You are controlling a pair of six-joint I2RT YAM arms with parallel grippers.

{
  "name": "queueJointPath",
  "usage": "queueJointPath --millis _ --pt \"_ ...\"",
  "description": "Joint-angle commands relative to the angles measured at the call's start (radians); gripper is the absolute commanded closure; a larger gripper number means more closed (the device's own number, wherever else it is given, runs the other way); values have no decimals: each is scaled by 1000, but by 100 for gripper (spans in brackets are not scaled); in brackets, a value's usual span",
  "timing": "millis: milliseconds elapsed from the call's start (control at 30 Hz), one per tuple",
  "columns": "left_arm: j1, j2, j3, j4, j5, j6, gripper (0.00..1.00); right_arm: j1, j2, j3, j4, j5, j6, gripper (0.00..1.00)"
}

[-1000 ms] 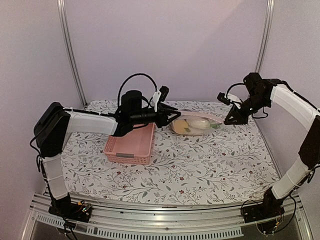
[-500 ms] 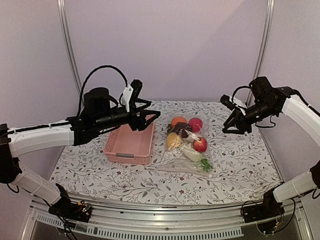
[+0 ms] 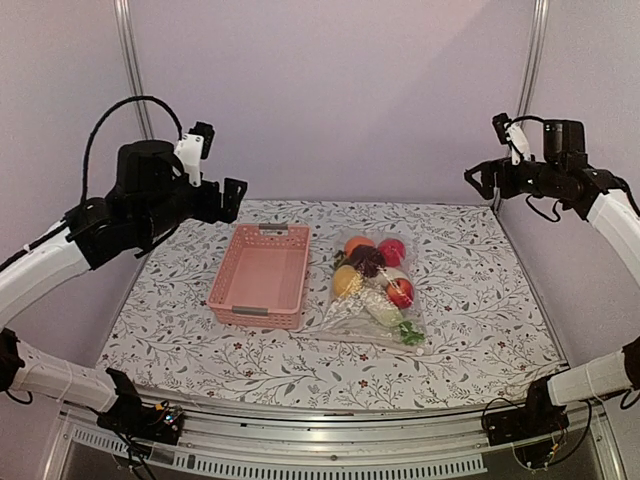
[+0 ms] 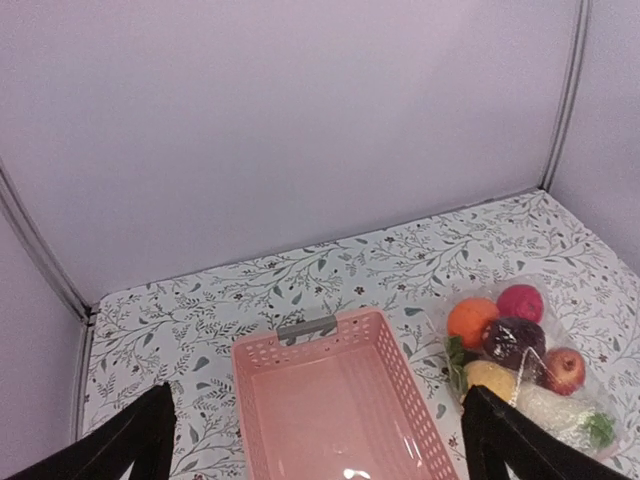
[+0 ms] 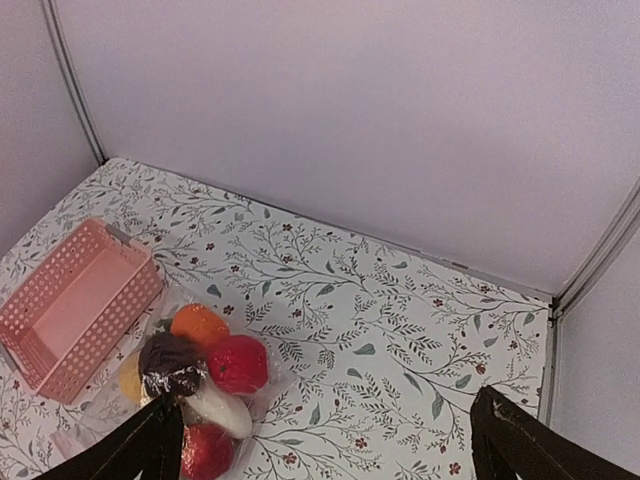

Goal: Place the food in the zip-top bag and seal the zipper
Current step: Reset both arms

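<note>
The left gripper (image 3: pixel 228 198) and right gripper (image 3: pixel 478 180) hang high, jaws spread wide, holding nothing, while the bag (image 3: pixel 345 315) of food (image 3: pixel 400 292) lies on the table (image 3: pixel 470 330), just beside the basket (image 3: pixel 255 312).

L grip (image 3: pixel 232 197) high, jaws wide | R grip (image 3: pixel 480 181) high, jaws wide

White-sleeved arms (image 3: pixel 40 270), black joints (image 3: pixel 150 185), looping black cables (image 3: pixel 135 98)

Basket (image 3: pixel 260 280) on the table (image 3: pixel 470 320), just left of the zip-top bag (image 3: pixel 346 312) holding the food (image 3: pixel 368 262). My left gripper (image 3: pixel 233 196) hangs far left, my right gripper (image 3: pixel 479 180) far right.
</note>
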Motion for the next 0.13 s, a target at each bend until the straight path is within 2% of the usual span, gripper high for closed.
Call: queueJointPath --millis 0,100 --pt "34 -91 26 -131 -159 -58 0 1 -19 34 99 200 171 1" --pt "67 -140 -46 -94 -184 -74 0 1 -54 -3 121 175 172 1"
